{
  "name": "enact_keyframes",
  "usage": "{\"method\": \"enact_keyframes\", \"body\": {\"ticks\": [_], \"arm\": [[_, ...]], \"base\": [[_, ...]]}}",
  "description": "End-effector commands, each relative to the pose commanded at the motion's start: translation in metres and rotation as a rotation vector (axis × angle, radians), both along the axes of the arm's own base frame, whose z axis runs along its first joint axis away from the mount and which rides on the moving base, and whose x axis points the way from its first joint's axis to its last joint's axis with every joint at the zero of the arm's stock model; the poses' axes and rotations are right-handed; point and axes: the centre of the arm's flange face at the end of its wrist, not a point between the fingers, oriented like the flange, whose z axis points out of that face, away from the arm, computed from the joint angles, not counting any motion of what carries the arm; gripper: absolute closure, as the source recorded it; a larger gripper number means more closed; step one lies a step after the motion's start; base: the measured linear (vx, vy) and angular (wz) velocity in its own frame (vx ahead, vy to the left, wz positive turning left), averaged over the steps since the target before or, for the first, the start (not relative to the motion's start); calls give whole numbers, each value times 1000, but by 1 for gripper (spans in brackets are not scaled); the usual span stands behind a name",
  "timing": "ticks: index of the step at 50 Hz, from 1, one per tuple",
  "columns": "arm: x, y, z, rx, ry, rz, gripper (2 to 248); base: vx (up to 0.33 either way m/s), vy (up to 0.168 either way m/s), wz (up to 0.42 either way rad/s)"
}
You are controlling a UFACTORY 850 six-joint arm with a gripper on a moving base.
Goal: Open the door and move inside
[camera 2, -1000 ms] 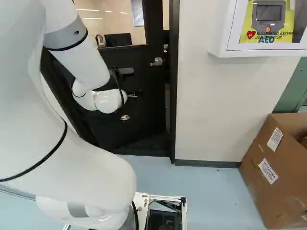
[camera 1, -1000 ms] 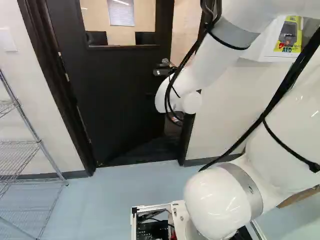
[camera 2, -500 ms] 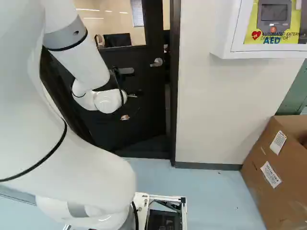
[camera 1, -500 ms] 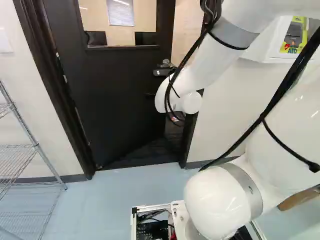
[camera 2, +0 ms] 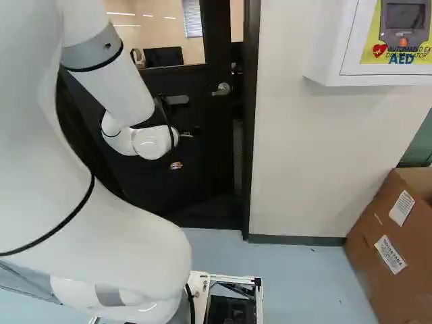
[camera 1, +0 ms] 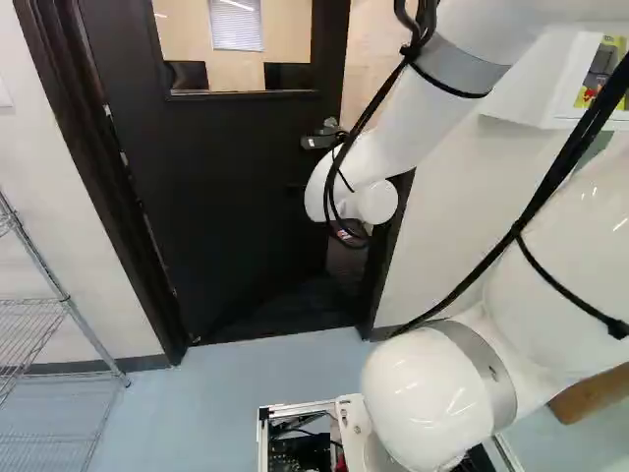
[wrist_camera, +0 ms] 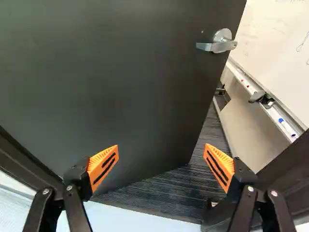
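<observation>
Wrist view: gripper [wrist_camera: 161, 157] spread wide, nothing clamped; door [wrist_camera: 106, 87] ajar, likely heavy, best shoved near lever [wrist_camera: 217, 46]!

The door [camera 1: 216, 197] stands ajar ahead of the arm [camera 2: 121, 84], hinged at its left side in the left base view and angled into the room beyond. The window [camera 1: 187, 29] is set in its upper part; the handle [camera 2: 221, 89] is mounted near its free edge, below window level. The frame [camera 2: 250, 148] borders the doorway. In the left base view, the rack [camera 1: 71, 313] is located left of the doorway. In the right base view, the wall [camera 2: 304, 162] adjoins the frame on the right and carries the box [camera 2: 331, 64]; the carton [camera 2: 374, 277] rests on the floor [camera 2: 297, 283], lower right. Beyond the door's free edge, the whiteboard [wrist_camera: 280, 48] is located above the ledge [wrist_camera: 249, 86], which supports the marker [wrist_camera: 287, 127].
</observation>
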Motion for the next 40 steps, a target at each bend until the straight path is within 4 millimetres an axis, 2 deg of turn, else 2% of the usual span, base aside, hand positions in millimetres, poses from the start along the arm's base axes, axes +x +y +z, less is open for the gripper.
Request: {"method": "enact_keyframes", "body": {"ticks": [40], "arm": [[0, 0, 0, 0, 0, 0, 3]], "base": [[106, 74, -19]]}}
